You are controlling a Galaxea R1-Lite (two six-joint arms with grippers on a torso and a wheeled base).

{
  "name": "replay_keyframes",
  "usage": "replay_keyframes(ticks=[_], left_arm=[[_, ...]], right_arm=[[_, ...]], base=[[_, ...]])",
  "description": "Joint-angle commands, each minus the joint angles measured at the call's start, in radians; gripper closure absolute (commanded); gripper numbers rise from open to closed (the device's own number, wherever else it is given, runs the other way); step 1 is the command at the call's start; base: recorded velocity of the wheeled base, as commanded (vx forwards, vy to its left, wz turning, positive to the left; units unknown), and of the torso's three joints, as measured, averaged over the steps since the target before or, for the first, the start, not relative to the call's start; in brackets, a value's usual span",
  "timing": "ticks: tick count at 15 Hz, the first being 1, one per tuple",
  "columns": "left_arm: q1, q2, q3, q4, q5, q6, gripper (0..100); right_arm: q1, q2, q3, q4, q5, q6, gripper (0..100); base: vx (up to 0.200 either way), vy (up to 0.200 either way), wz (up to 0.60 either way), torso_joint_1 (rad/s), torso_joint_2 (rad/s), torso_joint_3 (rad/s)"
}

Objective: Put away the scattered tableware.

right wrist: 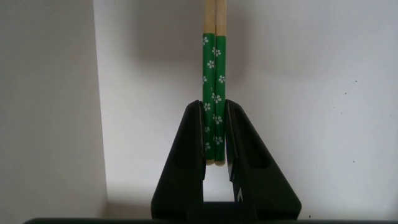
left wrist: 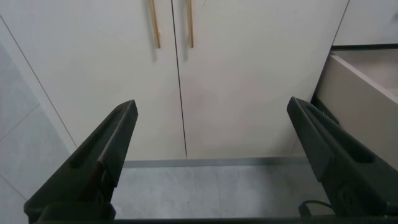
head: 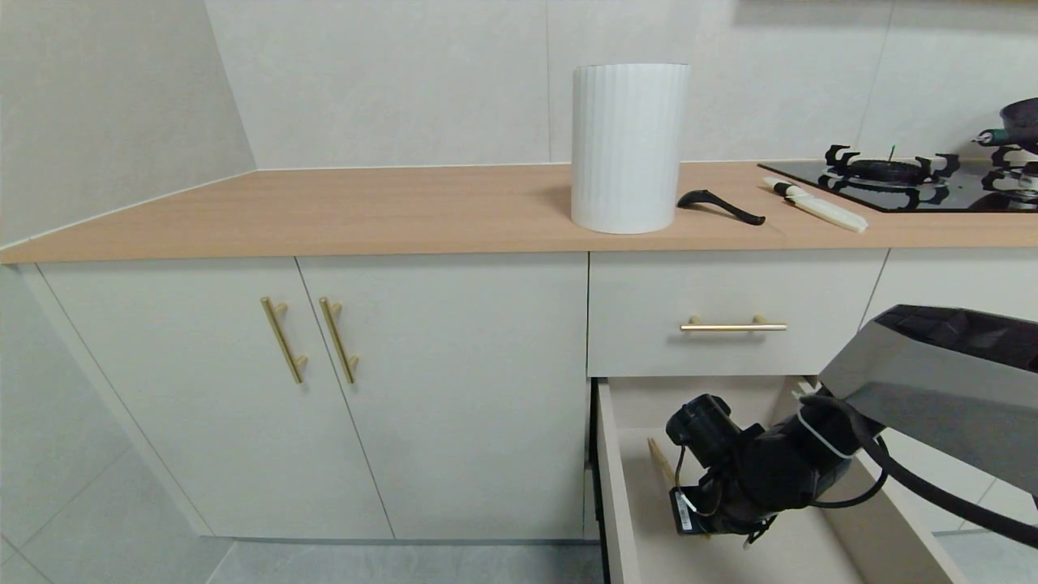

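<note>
My right gripper is shut on a pair of wooden chopsticks with green flowered ends. It holds them low inside the open lower drawer, near the drawer's left wall. The chopsticks' bare tip pokes out towards the drawer's back. On the countertop lie a black spoon and a knife in a cream sheath. My left gripper is open with nothing in it, low in front of the cabinet doors.
A tall white ribbed canister stands on the wooden countertop beside the spoon. A black gas hob is at the right. Above the open drawer is a closed drawer with a brass handle. Grey tiled floor lies below.
</note>
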Motion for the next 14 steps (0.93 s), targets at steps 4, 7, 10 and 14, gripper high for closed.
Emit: replay_keyframes(ticks=[4,7,10,14], left_arm=[[0.0,0.0,0.0,0.0,0.0,0.0,0],[0.0,0.0,0.0,0.0,0.0,0.0,0],[0.0,0.0,0.0,0.0,0.0,0.0,0],[0.0,0.0,0.0,0.0,0.0,0.0,0]], right_arm=[[0.0,0.004,-0.002,0.0,-0.001,0.0,100],[0.001,0.005,0.0,0.002,-0.003,0.0,100],[0.001,0.001,0.0,0.002,0.0,0.0,0],[0.001,-0.005,0.003,0.002,0.0,0.0,0]], base=[[0.0,0.0,0.0,0.0,0.0,0.0],[0.0,0.0,0.0,0.0,0.0,0.0],[0.0,0.0,0.0,0.0,0.0,0.0],[0.0,0.0,0.0,0.0,0.0,0.0]])
